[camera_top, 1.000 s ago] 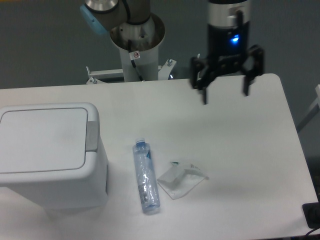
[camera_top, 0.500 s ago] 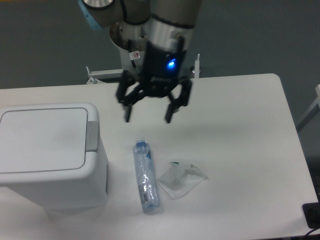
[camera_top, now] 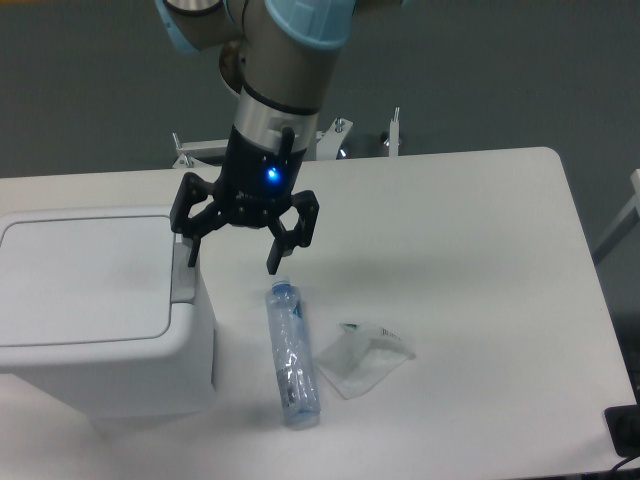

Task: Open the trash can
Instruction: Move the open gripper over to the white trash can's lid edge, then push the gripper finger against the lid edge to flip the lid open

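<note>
- At far left on the desk [camera_top: 480, 230]: trash can [camera_top: 100, 320], large, boxy and white, flat lid down, grey push-button tab [camera_top: 184, 280] on its right edge.
- Just above that right edge: gripper [camera_top: 232, 264], hanging from the arm with a blue light lit on its body, fingers spread wide apart and holding nothing.
- Left finger [camera_top: 190, 250] over the grey tab, contact impossible to judge; right finger [camera_top: 273, 258] over bare desk between the can and the bottle cap.
- Right of the can, near but apart: clear plastic bottle [camera_top: 291, 353] lying on its side, blue cap pointing away toward the gripper.
- Just beside the bottle, further right: crumpled clear plastic wrapper [camera_top: 363, 358], flat on the desk.
</note>
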Tool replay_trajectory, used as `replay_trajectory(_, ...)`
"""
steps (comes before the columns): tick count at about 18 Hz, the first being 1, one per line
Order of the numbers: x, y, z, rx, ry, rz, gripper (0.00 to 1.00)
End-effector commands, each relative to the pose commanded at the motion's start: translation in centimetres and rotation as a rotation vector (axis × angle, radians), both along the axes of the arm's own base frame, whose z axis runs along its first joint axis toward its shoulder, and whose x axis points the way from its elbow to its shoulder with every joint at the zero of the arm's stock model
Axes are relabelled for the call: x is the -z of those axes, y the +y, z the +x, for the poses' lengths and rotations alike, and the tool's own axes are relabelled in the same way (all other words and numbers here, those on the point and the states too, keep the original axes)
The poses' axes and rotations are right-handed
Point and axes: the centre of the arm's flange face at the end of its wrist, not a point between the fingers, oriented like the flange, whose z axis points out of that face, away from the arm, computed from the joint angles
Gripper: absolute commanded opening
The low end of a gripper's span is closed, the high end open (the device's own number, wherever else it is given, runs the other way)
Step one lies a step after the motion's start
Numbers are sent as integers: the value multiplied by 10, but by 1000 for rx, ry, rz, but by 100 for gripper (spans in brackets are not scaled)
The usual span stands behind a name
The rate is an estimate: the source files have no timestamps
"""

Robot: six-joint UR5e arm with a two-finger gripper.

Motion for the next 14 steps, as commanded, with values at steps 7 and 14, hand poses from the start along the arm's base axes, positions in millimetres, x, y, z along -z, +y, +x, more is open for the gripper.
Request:
replay_trajectory(7, 5, -1, 2, 1, -3, -5, 100)
replay_trajectory(14, 10, 2, 10, 14, -8, -13, 100)
